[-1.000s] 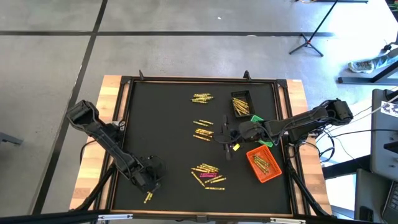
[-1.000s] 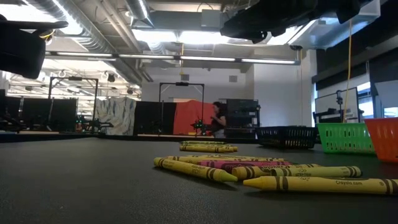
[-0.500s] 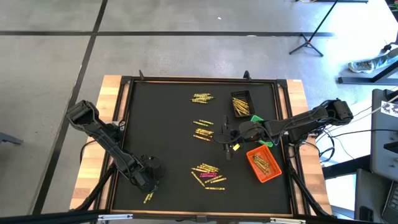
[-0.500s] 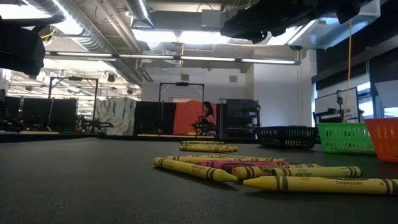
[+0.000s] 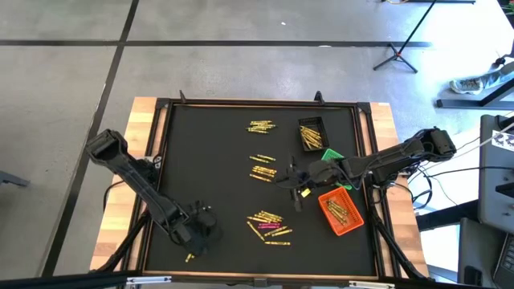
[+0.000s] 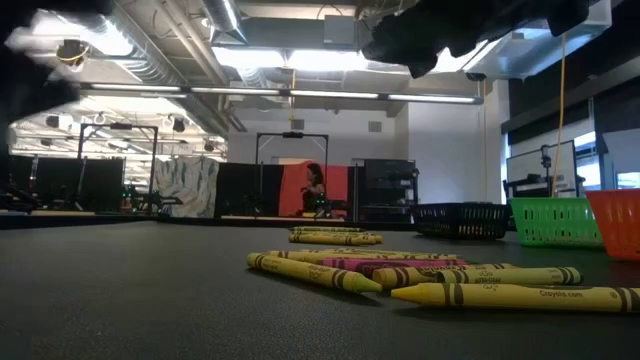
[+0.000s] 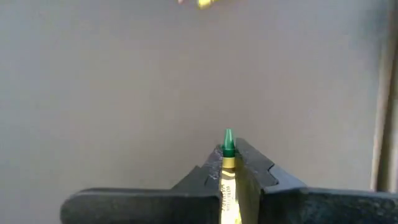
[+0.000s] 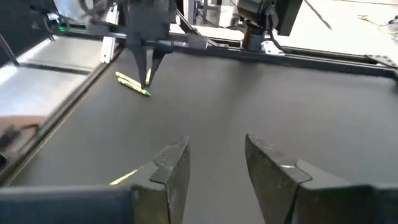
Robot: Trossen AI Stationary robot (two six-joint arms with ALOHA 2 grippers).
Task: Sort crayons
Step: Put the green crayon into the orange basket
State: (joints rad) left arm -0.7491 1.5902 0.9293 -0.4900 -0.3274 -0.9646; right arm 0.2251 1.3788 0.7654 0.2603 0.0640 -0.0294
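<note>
Yellow-wrapped crayons lie in loose clusters on the black mat: far (image 5: pixel 261 126), middle (image 5: pixel 263 168) and near (image 5: pixel 269 225); the low view shows the near ones (image 6: pixel 440 275) close up. My left gripper (image 5: pixel 205 234) hangs over the mat's near left corner, shut on a green-tipped crayon (image 7: pixel 227 162). Two more crayons lie flat on the mat just beside it. My right gripper (image 5: pixel 291 178) hovers open above the mat's middle right, and its fingers (image 8: pixel 171 163) have nothing between them. My left gripper pinches the crayon's paper-wrapped shaft (image 7: pixel 228 167) between its two fingers. The crayon lies along the fingers, and its green tip (image 7: pixel 228 142) sticks out past their free ends. The fingers slant downward from above, and the crayon (image 8: pixel 148 77) points down, lifted clear of the mat.
A black bin (image 5: pixel 312 133) with crayons stands at the far right. A green bin (image 5: pixel 332 154) sits partly under my right arm. An orange bin (image 5: pixel 340 212) with crayons stands nearer. A raised frame (image 5: pixel 161 160) borders the mat. A person walks in the room beyond.
My left gripper has risen from the mat's near left corner and shifted a little toward the right edge, rolling at the wrist, and now carries a crayon clear of the mat. Two crayons stay where they lay. My right gripper has kept its place.
</note>
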